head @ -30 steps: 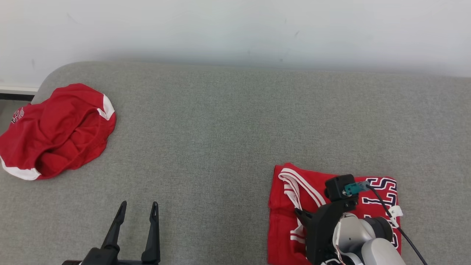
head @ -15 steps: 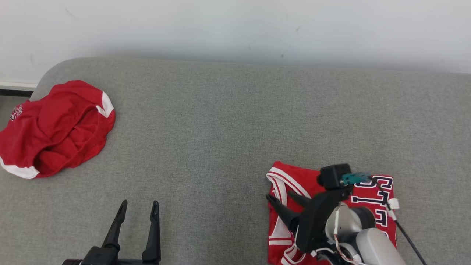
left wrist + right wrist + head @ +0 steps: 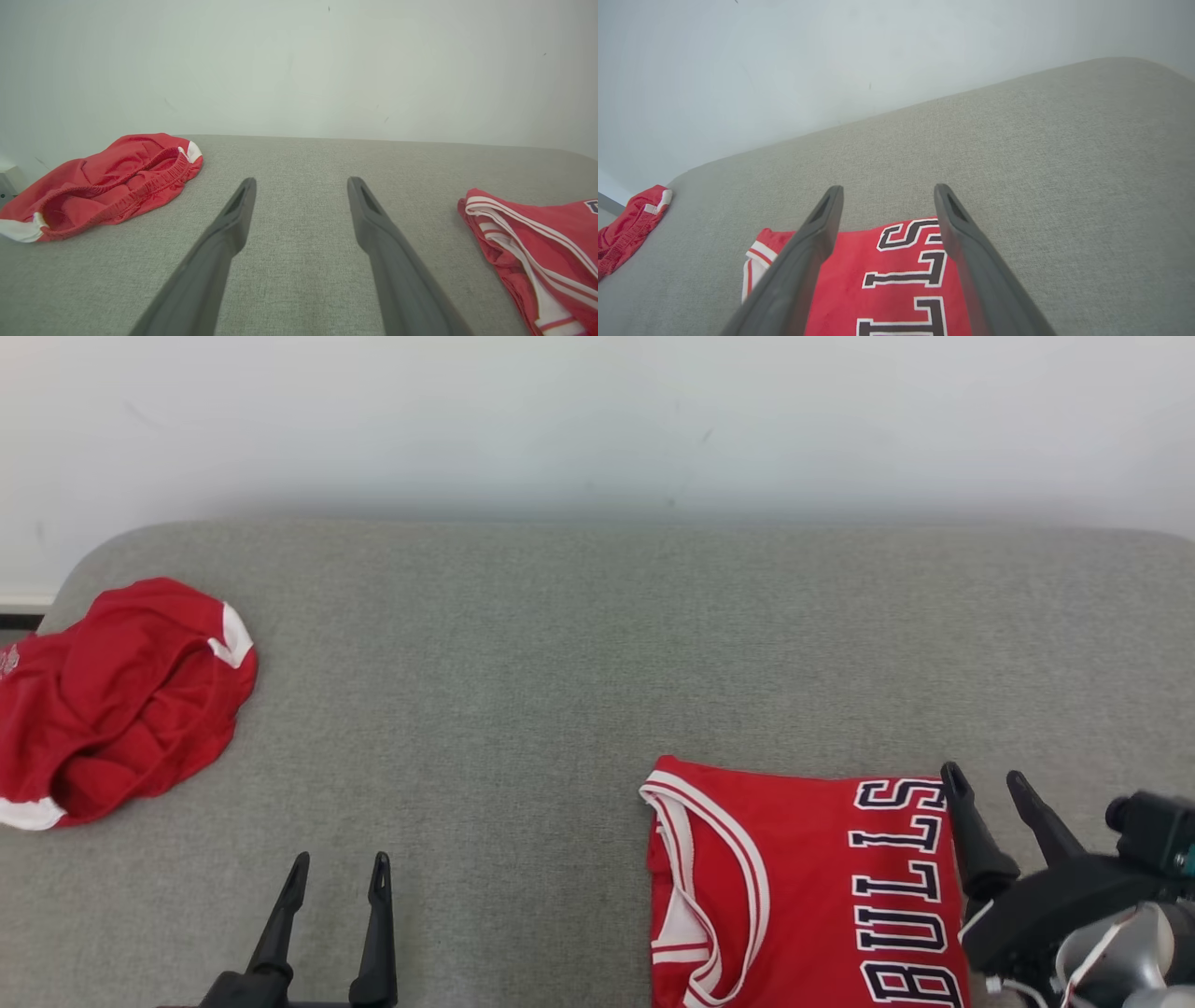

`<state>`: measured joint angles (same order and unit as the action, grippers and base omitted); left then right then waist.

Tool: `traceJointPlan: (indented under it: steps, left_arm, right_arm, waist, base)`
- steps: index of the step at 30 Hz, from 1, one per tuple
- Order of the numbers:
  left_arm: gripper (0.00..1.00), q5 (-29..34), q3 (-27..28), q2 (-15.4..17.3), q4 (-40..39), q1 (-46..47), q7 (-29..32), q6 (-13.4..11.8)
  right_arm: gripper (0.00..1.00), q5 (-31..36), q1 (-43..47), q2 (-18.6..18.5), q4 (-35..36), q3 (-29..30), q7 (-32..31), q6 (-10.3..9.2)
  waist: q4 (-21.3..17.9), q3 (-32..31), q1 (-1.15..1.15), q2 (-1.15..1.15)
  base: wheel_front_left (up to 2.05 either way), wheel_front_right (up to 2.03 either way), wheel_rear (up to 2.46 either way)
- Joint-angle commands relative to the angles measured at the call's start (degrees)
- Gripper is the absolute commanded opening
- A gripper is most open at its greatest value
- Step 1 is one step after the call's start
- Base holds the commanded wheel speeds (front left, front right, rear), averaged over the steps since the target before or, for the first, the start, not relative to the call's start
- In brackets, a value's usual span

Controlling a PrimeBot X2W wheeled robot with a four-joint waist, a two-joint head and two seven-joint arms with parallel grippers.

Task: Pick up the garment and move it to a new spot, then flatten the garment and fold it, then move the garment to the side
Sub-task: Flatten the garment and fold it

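Now the red basketball jersey with white trim and dark letters lies folded flat on the right side of the soft grey cushion, the left gripper and right gripper stand spread and hold nothing, so the job looks about done.

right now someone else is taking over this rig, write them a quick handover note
Left pincer: open, empty, over the grey cushion, apart from both garments.
Right pincer: open, holding nothing, at the right edge of the folded red jersey.
Jersey: lies flat and folded on the robot's right side of the cushion, BULLS lettering up.
Crumpled red shorts: in a heap at the far left of the cushion.
Done: the jersey looks folded and set aside.
Left: probably the shorts, if they are next.
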<state>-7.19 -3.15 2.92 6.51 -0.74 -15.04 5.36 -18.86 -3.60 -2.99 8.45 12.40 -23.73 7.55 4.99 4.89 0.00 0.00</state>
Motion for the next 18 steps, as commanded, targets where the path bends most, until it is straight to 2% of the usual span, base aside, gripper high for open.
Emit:
traceJointPlan:
  steps: [1, 4, 8, 14, 18]
  left_arm:
    - [1.00, -0.3, 0.2, 0.0, -0.2, -0.6, -0.2, -0.2]
    - [1.00, -0.2, 0.6, 0.0, -0.3, -0.9, -0.2, -0.2]
    - [1.00, -0.2, 1.1, -0.1, 0.0, -1.5, -0.2, -0.3]
    - [1.00, -1.0, 2.0, -0.1, 0.1, -2.5, -0.2, -0.8]
    - [1.00, -1.0, 2.4, -0.1, 0.8, -2.9, -0.2, -0.6]
  right_arm:
    - [1.00, 0.2, 1.3, 0.2, 0.4, 0.0, 1.5, -0.10]
    - [1.00, 2.8, 4.4, -1.5, 1.2, -2.5, 7.5, -0.10]
    - [1.00, 6.9, 8.2, -2.7, -1.1, -3.7, 18.4, -0.11]
    - [1.00, 11.3, 10.6, -3.7, -8.9, -5.3, 31.9, -0.10]
    - [1.00, 12.6, 9.8, -3.6, -14.0, -5.9, 36.4, -0.10]
  waist:
    - [-1.2, -1.0, 0.00, 0.00]
    - [-2.4, -1.8, 0.00, 0.00]
    - [-3.9, -3.0, 0.00, 0.00]
    - [-5.3, -4.4, 0.00, 0.00]
    - [-5.6, -5.0, 0.00, 0.00]
  base:
    - [0.00, 0.00, 0.00]
    - [0.00, 0.00, 0.00]
    - [0.00, 0.00, 0.00]
    - [0.00, 0.00, 0.00]
    - [0.00, 0.00, 0.00]
